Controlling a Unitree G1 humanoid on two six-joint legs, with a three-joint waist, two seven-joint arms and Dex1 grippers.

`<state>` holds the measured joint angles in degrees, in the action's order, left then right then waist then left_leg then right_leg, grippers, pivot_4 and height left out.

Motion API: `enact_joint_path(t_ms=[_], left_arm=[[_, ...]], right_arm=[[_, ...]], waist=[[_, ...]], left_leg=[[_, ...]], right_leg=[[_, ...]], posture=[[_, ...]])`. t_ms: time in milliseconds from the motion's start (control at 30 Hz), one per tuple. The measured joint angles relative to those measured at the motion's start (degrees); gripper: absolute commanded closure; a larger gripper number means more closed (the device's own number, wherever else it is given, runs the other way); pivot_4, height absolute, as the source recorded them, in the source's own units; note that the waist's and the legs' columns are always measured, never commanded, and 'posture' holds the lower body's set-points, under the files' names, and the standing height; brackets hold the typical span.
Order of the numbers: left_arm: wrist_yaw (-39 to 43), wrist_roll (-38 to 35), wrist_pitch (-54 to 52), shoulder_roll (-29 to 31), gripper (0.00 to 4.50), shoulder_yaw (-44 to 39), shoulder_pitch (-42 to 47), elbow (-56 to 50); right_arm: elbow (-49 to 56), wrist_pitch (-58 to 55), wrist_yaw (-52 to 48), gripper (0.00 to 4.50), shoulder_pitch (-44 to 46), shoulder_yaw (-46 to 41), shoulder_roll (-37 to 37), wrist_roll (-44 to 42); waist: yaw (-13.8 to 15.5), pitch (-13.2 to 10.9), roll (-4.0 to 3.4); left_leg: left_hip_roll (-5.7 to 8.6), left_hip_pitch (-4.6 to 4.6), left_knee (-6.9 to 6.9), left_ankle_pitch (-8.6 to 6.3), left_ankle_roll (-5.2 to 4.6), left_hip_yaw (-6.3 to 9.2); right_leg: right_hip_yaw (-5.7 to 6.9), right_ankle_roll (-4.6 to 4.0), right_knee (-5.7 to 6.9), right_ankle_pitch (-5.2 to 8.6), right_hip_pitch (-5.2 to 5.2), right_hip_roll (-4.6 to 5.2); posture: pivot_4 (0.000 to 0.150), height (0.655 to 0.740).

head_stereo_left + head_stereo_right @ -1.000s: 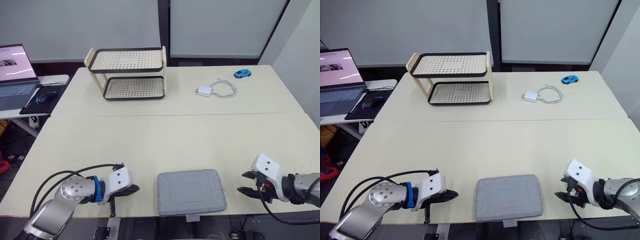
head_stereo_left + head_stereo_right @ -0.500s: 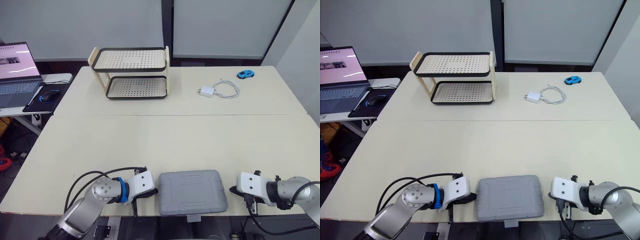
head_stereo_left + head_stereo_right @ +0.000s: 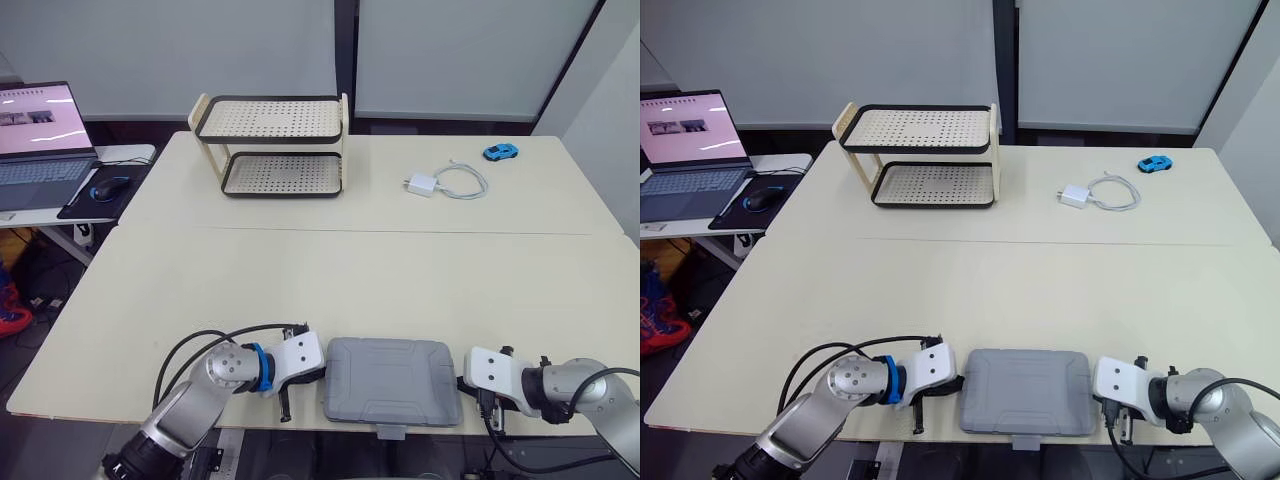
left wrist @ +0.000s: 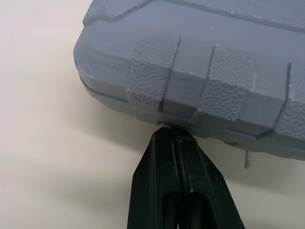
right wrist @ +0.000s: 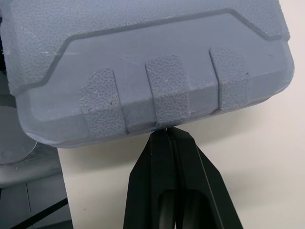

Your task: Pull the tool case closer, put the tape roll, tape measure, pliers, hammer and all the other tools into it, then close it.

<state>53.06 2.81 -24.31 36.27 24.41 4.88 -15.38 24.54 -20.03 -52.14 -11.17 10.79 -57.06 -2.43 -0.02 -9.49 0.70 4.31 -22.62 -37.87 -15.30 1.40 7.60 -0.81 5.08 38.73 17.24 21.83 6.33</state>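
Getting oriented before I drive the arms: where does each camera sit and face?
Left eye and right eye: on the head, looking forward and down over the table; both arms show, flanking the tool case.
Left wrist: along the shut left end effector, tips at the tool case's side.
Right wrist: along the shut right end effector, tips at its opposite side.
Shared: every view shows the tool case.

The tool case (image 3: 392,380) is set at the near edge of the table (image 3: 330,270), flanked by the left gripper (image 4: 174,135) and right gripper (image 5: 167,131) (each touching a side). Far behind, the two-tier rack (image 3: 272,147) is placed left, the charger (image 3: 420,184) and toy car (image 3: 500,151) right.
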Motion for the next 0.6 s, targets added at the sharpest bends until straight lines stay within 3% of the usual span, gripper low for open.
enact_joint_path(t_ms=[200, 333, 400, 433, 500, 600], left_arm=[[0.16, -0.60, 0.98, 1.25, 4.50, -0.64, -0.57, -0.15], [1.24, -4.19, 3.88, 5.89, 4.50, -8.54, -1.90, -0.04], [2.63, -6.85, 5.82, 7.75, 4.11, -13.11, -2.28, 0.25], [3.74, -8.40, 7.42, 8.74, 3.85, -15.44, -2.76, 0.57], [5.77, -11.95, 9.54, 9.91, 3.24, -20.13, -3.67, 1.81], [8.68, -17.17, 11.20, 11.18, 2.28, -26.79, -4.50, 3.78]], right_arm=[[-0.97, 2.16, -0.45, 4.46, 0.05, -0.34, 0.15, 0.99], [-4.86, 4.90, -1.93, 4.46, -0.07, -5.49, -2.40, 0.64], [-6.38, 6.13, -3.09, 4.50, 0.34, -9.21, -3.28, -0.90], [-6.92, 6.88, -4.07, 4.31, 0.57, -11.28, -3.34, -2.08], [-7.50, 7.31, -6.18, 3.86, 0.86, -14.86, -3.37, -5.58], [-7.78, 7.47, -9.25, 2.83, 2.18, -19.92, -3.04, -11.08]], waist=[[-0.05, -0.01, 0.02], [-0.16, -0.02, 0.02], [-0.13, -0.01, 0.01], [-0.15, -0.02, 0.02], [-0.15, -0.02, 0.01], [-0.15, -0.03, 0.02]], left_leg=[[-0.01, 0.03, 0.01, 0.00, 0.00, 0.01], [-0.04, 0.03, 0.03, 0.00, 0.00, 0.01], [-0.04, 0.03, 0.04, 0.00, 0.00, 0.00], [-0.05, 0.03, 0.04, 0.00, 0.01, 0.00], [-0.05, 0.02, 0.05, -0.01, 0.01, 0.00], [-0.06, 0.03, 0.04, -0.01, 0.01, 0.01]], right_leg=[[0.00, 0.00, 0.00, 0.00, -0.02, 0.00], [0.00, -0.01, 0.01, 0.00, 0.02, -0.02], [0.00, -0.01, -0.02, 0.00, 0.01, -0.01], [0.00, -0.01, -0.05, 0.00, 0.01, -0.01], [-0.01, -0.02, -0.09, 0.00, -0.01, -0.01], [0.02, -0.02, -0.11, -0.01, -0.04, -0.01]], posture=[[0.150, 0.7400], [0.150, 0.7400], [0.150, 0.7400], [0.150, 0.7400], [0.150, 0.7400], [0.150, 0.7400]])
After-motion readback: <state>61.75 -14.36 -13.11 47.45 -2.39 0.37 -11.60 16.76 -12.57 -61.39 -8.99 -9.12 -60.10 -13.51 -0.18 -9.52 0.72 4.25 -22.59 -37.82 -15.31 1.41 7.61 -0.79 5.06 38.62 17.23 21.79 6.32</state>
